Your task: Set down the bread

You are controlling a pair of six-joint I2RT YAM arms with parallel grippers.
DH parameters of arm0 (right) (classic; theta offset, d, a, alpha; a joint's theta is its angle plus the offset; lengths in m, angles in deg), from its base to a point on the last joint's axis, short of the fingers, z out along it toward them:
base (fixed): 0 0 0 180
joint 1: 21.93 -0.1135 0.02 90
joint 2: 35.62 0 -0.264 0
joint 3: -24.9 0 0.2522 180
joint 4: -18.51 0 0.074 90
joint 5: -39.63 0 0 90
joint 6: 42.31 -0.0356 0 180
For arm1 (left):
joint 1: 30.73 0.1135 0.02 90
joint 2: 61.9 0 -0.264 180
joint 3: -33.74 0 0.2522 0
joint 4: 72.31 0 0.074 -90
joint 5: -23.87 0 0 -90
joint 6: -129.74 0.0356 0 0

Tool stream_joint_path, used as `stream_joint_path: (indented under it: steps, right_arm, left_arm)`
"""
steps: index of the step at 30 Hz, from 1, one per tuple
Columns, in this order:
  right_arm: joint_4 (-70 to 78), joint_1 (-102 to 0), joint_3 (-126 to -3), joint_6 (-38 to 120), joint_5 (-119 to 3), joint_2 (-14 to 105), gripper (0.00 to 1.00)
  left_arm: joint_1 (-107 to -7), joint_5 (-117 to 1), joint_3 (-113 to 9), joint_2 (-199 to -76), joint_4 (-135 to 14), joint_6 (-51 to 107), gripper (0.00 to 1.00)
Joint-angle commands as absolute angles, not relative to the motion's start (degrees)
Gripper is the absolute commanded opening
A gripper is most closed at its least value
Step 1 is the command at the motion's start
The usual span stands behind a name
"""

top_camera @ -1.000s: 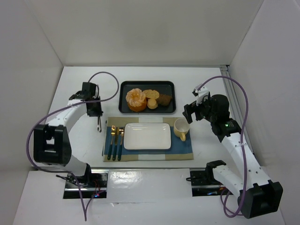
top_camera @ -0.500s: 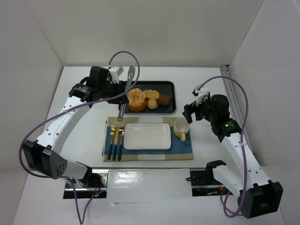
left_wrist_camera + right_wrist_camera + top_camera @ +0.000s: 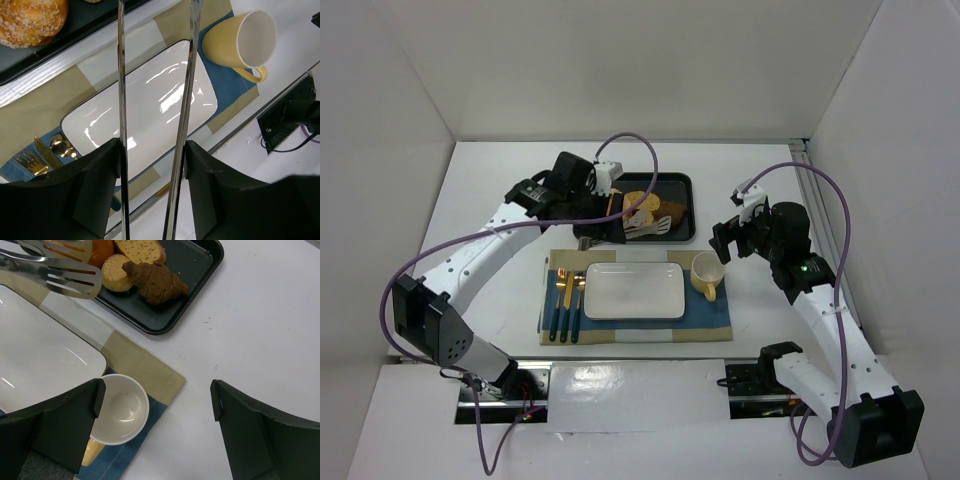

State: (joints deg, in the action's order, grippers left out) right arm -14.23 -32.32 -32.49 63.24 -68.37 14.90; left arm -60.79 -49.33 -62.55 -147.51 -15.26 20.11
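1. Starting at the left, the left end effector [image 3: 152,150] is clamped on a pair of metal tongs [image 3: 75,277]. Its fingers press the two arms from outside. The arms stand apart, so the slotted heads are spread with nothing between them.
2. Gold cutlery [image 3: 565,295] lies on the left strip of the placemat [image 3: 710,315]. The white plate [image 3: 634,291] sits bare just beside it and is probably where the bread belongs.
3. Behind the mat, a black tray [image 3: 195,260] holds an orange bun [image 3: 30,17] at its left, then a pale slice [image 3: 140,249] and a small round roll [image 3: 116,272].
4. The bread [image 3: 156,282] sits in the tray at the right end of that row, against the roll and near the tray's right wall. The tong heads hover by the roll and do not touch the bread.
5. The bread looks light, with a lumpy crust and probably a soft crumb that dents or sheds under a hard squeeze. Smooth metal may slip on it. I would close the flat heads gently across its broad middle, coming from the free right side so the roll is not nudged.
6. A yellow cup [image 3: 706,272] stands on the mat just right of the plate.
7. The right end effector [image 3: 155,390] hangs over the worktop [image 3: 260,315] beside the cup, its fingers wide apart and empty.
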Motion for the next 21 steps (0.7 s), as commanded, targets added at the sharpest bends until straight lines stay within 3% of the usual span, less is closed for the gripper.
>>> stream_joint_path:
  steps: [1,21]
  right_arm:
    - [-14.3,-32.7,-33.2,63.8,-69.0,13.6,1.0]
    - [-14.8,-32.7,-33.2,63.8,-69.0,13.6,1.0]
  left_arm:
    - [-61.7,-49.6,-66.3,-148.6,-17.3,20.6,0.66]
    - [-62.8,-58.5,-73.7,-159.5,-17.3,20.6,0.66]
